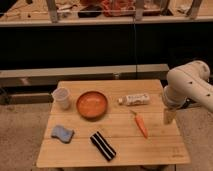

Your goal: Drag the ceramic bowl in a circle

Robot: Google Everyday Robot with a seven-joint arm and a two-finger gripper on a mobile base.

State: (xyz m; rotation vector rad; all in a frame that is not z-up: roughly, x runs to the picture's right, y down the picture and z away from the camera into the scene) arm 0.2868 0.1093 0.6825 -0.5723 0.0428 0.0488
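We see round, shallow orange-red ceramic bowl point(92, 104) on light wooden table point(150, 150), left of centre, just beside small translucent plastic cup point(62, 97). Gripper point(169, 116) of white arm point(187, 85) hangs at table's right edge, well apart from bowl. Wide or narrow, we cannot tell. Orange carrot point(141, 125) and pale lying bottle point(134, 99) between them.
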